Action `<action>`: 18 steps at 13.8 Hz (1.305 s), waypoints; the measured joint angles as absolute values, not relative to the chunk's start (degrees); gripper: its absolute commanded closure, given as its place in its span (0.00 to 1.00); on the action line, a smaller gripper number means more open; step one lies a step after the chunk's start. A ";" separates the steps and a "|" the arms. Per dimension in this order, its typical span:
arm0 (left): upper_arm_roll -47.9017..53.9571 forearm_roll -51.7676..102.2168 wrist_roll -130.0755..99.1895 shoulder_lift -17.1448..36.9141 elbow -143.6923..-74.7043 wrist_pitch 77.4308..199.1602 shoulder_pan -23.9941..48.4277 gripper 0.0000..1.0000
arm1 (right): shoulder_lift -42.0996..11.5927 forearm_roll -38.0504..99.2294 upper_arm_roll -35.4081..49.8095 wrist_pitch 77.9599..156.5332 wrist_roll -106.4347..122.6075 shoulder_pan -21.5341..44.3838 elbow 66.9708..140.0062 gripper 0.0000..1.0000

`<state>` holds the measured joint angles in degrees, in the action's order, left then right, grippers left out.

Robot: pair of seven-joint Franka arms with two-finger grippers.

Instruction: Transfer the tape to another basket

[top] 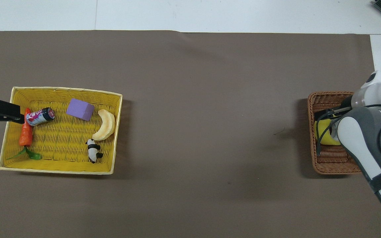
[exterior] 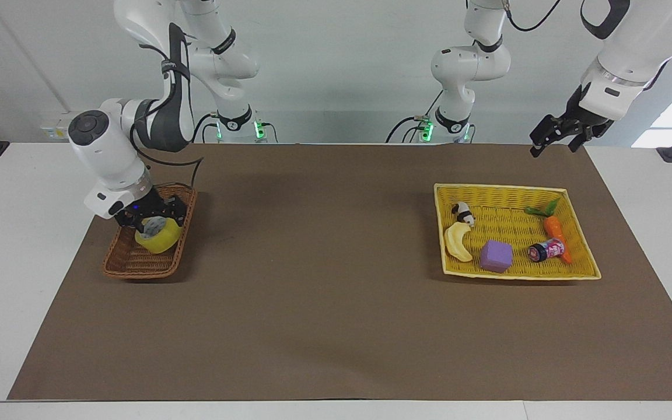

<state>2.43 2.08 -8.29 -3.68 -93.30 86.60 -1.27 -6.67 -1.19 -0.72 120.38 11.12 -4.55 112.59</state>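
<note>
**Tape released by the right gripper, inside the basket's outline**

At mid-height of the facing view, left of centre, the right gripper [exterior: 150, 217] has its fingers spread wide above the tape [exterior: 159, 237]. The tape rests directly beneath it. The roll is tilted, with its core opening facing up and toward the camera. It sits near the middle of the basket [exterior: 129, 265]. Judgement: the tape lies straight below the hand, already set down. The left gripper [exterior: 556, 142] waits in the upper corner with its fingers spread, near the yellow basket [exterior: 511, 188] and well apart from the tape.
</note>
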 measured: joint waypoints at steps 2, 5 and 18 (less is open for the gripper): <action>2.43 2.08 -8.29 -3.68 -93.30 86.60 -1.27 0.00 | -6.24 -1.21 -0.51 119.79 3.23 -1.88 110.61 0.00; 2.43 2.08 -8.29 -3.68 -93.30 86.60 -1.27 0.00 | -4.02 -1.22 -0.44 117.79 -5.45 1.10 109.31 0.00; 2.43 2.08 -8.29 -3.68 -93.29 86.60 -1.27 0.00 | 1.78 -1.20 -0.46 82.79 -14.47 4.94 84.34 0.00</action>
<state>2.43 2.08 -8.29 -3.68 -93.29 86.60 -1.27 1.78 -1.20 -0.46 82.79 -14.47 4.94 84.34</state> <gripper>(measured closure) 0.000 0.000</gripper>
